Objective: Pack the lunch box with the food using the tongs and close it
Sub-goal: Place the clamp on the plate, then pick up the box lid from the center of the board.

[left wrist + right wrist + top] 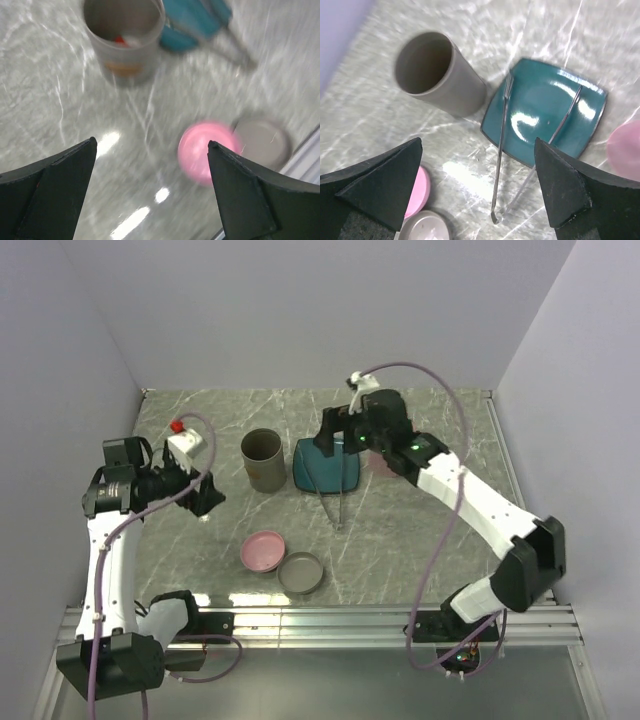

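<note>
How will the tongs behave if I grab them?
The tongs look thin and polished, so probably slippery and springy. They lie propped across the rim of the teal plate, so a nudge may make them pivot or slide.

The counter (400, 540) carries one grey cylindrical lunch box (455, 85), one teal square plate (540, 107), one pair of silver tongs (501, 150), one grey round lid (301, 573), two pink round pieces (262, 550) and one visible red food piece (119, 40).

tongs (501, 150) across plate (540, 107); lunch box (452, 92) left of plate; lids (263, 550) before lunch box.
</note>
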{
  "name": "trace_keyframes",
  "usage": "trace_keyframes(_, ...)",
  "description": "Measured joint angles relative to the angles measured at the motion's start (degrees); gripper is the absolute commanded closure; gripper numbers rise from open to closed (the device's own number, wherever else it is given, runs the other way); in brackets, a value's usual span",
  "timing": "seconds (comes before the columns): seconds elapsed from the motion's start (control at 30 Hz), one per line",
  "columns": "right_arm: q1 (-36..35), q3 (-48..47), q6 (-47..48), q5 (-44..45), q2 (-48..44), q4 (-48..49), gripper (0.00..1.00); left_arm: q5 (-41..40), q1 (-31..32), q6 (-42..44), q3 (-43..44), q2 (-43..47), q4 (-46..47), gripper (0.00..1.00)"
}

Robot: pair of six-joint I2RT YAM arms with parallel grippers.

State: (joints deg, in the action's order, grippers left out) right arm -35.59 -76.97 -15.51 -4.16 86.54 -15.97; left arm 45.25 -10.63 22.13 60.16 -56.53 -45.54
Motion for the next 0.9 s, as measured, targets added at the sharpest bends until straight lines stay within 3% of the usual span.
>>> trace_keyframes(0.17, 6.62, -0.04, 3.30, -9.46, -6.80, -1.81, 0.00, -0.57, 0.94, 29.40, -4.37, 0.46, -13.81, 0.04)
trace_keyframes(0.33, 17.62, -0.28, 5.01, -21.27, -9.60, -3.74, 0.00, -1.64, 7.98, 46.36, -14.16, 1.95, -17.64, 0.08)
trace_keyframes(0.5, 24.41, 1.42, 6.86, -28.41, -12.98, -6.27, 0.00, -3.48, 15.37, 55.28, -21.09, 3.39, -15.61, 0.15)
trace_keyframes(0.7, 25.81, 4.50, 8.20, -32.50, -17.84, -7.76, 0.00, -7.23, 20.85, 62.18, -26.08, 0.74, -10.64, 0.26)
trace_keyframes(0.9, 26.49, 5.03, 8.11, -34.36, -16.96, -7.93, 0.00, -8.85, 25.66, 63.73, -26.18, -2.29, -4.83, 0.32)
